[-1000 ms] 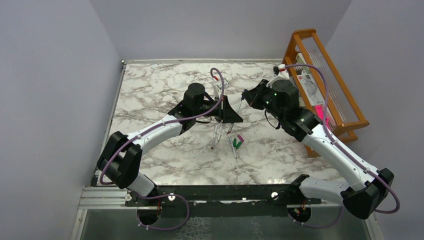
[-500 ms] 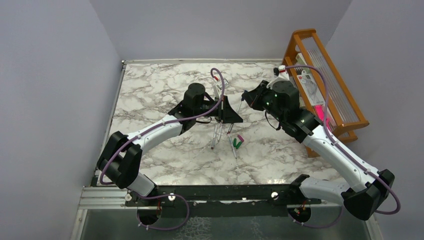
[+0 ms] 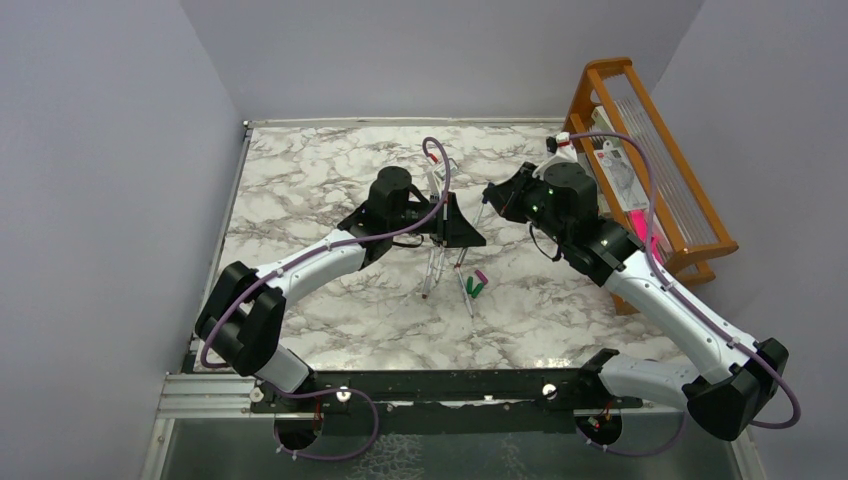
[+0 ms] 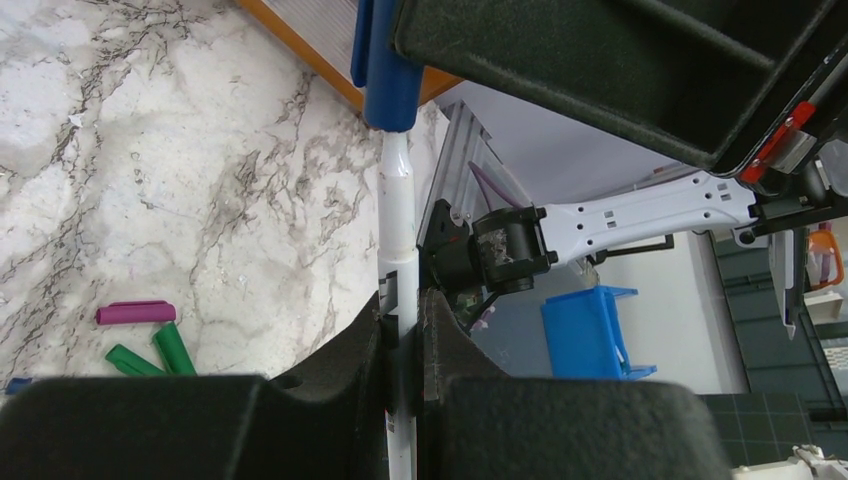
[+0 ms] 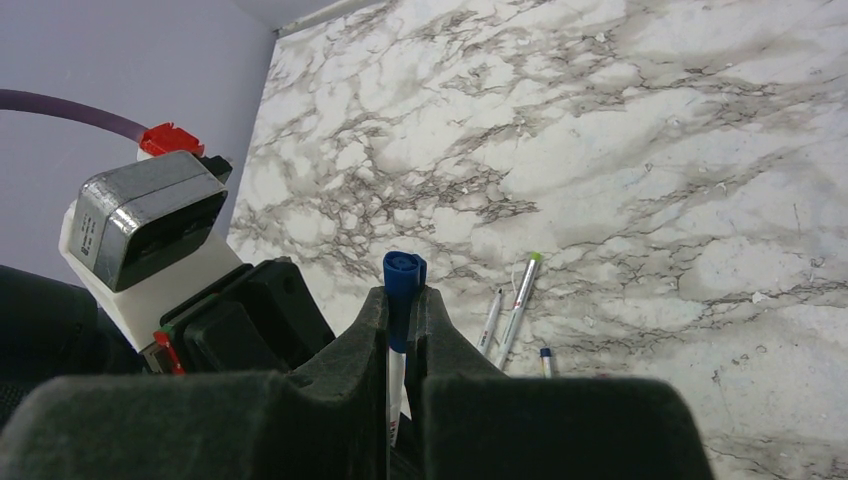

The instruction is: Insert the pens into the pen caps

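My left gripper (image 3: 466,236) (image 4: 403,300) is shut on a white-grey pen (image 4: 398,215) and holds it above the table. My right gripper (image 3: 489,192) (image 5: 403,295) is shut on a blue pen cap (image 5: 402,285) (image 4: 386,70). The cap sits over the far end of that pen, whose tapered neck shows just below it. A magenta cap (image 4: 135,313) (image 3: 481,275) and two green caps (image 4: 150,355) (image 3: 474,288) lie on the marble. Other pens (image 3: 432,272) (image 5: 520,295) lie loose beside them, one with a green tip and one with a blue tip (image 5: 545,358).
A wooden rack (image 3: 655,150) stands at the table's right edge, close behind my right arm, with a bright pink object (image 3: 640,218) in it. A blue bin (image 4: 590,330) shows beyond the table in the left wrist view.
Both grippers keep their hold. My right wrist has edged very slightly; the pens and caps on the table have not moved.
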{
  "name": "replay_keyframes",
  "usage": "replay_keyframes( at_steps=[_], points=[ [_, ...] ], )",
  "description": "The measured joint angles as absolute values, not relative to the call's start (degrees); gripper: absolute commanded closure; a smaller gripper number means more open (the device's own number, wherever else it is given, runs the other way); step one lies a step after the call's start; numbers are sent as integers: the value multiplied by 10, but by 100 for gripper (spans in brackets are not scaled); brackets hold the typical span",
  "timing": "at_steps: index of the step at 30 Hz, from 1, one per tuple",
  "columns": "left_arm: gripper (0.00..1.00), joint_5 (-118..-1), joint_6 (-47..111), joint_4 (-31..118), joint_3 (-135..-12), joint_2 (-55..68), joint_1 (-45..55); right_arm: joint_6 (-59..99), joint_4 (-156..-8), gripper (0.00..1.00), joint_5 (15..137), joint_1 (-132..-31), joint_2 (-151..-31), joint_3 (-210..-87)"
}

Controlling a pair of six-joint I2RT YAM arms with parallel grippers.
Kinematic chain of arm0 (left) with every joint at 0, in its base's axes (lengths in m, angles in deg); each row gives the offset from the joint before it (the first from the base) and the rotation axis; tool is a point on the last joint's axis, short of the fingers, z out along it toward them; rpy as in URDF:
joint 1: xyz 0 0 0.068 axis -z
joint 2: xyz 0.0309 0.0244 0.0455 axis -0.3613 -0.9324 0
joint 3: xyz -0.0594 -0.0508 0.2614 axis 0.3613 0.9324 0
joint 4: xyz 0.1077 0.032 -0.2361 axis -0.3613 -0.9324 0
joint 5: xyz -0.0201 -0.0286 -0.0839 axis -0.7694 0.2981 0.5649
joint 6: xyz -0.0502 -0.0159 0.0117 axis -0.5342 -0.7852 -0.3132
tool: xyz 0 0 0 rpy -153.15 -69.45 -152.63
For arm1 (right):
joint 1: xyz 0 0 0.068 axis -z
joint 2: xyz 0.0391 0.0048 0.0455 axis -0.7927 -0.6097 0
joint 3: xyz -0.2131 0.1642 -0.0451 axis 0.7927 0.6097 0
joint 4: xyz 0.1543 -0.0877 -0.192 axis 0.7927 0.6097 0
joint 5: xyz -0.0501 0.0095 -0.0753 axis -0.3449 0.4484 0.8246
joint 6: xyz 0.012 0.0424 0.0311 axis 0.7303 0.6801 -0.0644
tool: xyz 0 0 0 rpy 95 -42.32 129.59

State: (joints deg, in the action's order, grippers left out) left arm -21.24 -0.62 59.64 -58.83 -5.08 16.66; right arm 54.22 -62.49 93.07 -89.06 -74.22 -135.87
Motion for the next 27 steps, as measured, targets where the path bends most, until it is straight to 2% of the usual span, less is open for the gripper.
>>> replay_keyframes(
  at_steps=[27],
  points=[
    [100,-221,10,560,-656,-92,167,560,-643,99,902,-878,-724,-1323]
  ],
)
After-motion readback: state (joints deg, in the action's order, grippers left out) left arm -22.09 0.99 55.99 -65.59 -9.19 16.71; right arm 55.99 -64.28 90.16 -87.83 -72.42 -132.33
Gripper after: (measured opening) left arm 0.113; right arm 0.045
